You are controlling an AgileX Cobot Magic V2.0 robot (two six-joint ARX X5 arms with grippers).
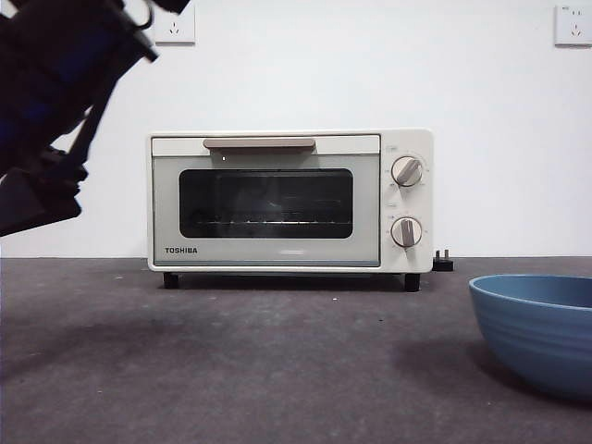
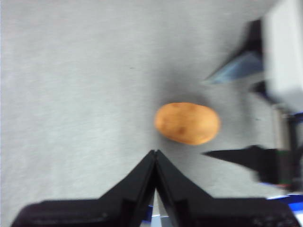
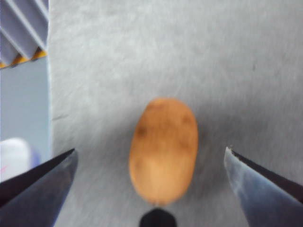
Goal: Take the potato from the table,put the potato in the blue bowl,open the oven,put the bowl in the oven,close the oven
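Note:
The brown potato lies on the grey table, between the wide-apart jaws of my right gripper, which is open and not touching it. The left wrist view shows the same potato just beyond my left gripper, whose jaws are shut on nothing. One of the right gripper's fingers shows beside the potato there. The cream oven stands at the back of the table with its door closed. The blue bowl sits empty at the front right. The front view does not show the potato.
A dark arm fills the front view's upper left corner. A black plug lies right of the oven. The table's edge runs close beside the potato in the right wrist view.

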